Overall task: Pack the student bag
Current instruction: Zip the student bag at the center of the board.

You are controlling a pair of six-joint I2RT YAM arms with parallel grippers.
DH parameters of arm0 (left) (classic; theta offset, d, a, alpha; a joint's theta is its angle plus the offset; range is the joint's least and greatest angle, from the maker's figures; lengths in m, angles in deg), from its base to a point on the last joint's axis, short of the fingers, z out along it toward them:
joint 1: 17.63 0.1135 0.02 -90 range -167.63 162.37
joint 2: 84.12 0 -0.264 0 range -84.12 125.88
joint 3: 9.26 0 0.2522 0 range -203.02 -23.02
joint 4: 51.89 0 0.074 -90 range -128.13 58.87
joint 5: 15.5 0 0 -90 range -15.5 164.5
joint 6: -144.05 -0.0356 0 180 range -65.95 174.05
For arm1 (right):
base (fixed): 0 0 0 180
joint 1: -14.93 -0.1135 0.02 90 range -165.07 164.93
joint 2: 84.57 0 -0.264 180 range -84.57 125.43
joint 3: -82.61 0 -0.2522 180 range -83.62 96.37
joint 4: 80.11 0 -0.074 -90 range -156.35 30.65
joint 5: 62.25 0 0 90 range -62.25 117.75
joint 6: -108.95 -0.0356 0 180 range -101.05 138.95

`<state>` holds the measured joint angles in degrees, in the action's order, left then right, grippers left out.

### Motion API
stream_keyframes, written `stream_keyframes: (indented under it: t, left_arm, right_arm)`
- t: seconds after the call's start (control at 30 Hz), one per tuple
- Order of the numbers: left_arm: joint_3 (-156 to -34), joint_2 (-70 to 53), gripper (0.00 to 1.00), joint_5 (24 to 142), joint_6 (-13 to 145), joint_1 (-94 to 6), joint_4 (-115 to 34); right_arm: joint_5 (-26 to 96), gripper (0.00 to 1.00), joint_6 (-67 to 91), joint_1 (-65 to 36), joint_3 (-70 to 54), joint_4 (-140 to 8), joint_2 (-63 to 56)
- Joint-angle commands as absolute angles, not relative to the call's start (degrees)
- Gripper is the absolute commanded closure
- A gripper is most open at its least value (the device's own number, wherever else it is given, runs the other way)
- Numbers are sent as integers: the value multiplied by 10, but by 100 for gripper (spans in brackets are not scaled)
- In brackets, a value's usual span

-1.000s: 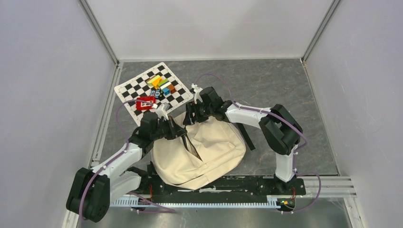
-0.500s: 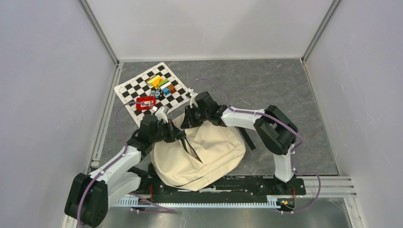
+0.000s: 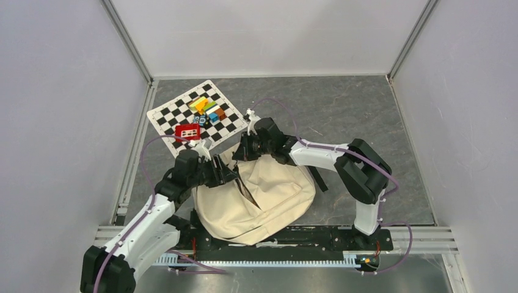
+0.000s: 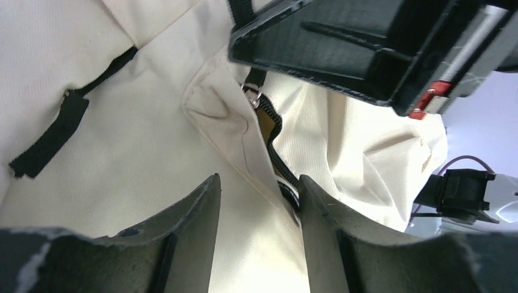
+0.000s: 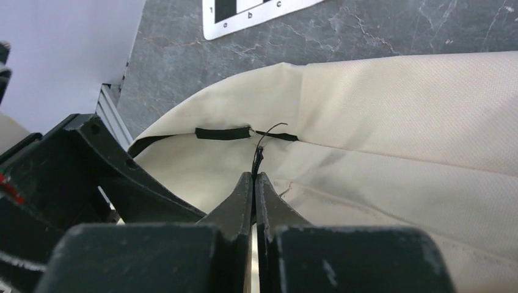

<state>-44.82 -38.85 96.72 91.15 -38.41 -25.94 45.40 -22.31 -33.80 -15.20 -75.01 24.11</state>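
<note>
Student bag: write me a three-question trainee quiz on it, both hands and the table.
1. True or false: the right hand is shut on a black cord of the student bag.
2. The left hand is: A) open, B) shut on a strap, C) out of view.
3. Fill in: the coloured blocks lie on a ___ mat.
Key: 1 true; 2 A; 3 checkered.

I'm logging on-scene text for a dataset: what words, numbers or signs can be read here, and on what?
"1": white border of the chessboard, right wrist view.
"b", "c": same border; the letter before them is unclear.
Red card: white marks, too small to read.
Student bag: no text visible.
</note>
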Motion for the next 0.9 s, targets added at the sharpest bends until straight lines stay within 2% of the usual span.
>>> stream_keyframes:
  t: [0.0, 0.33, 0.63, 0.87]
  left_arm:
    - [-504, -408, 43, 931, 953, -387, -175]
    - [-557, -415, 32, 872, 957, -367, -145]
    - [-535, -377, 28, 866, 1037, -357, -265]
    - [-555, -295, 22, 895, 980, -357, -304]
  right_arm:
    - [435, 98, -231, -335, -174, -813, 186]
    - [437, 100, -211, -333, -213, -843, 138]
    - [421, 100, -216, -336, -319, -899, 67]
    - [434, 100, -225, -348, -364, -934, 58]
